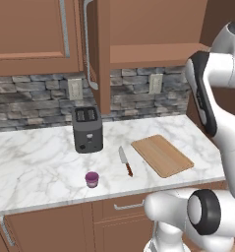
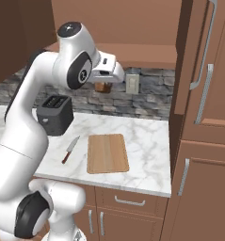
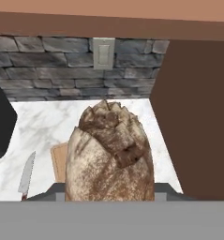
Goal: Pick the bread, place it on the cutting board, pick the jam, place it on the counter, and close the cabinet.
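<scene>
Bread sat clamped in the closed gripper above the counter; jam stood on the marble.

Two rear flanks, shared counter; close hand-cam.

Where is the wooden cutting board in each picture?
Left base view: the cutting board lies right of centre on the counter, right of the knife.
Right base view: it sits in the middle, again right of the knife.
Hand view: a corner peeks out left of the bread.
Shared landmark: the knife.
</scene>
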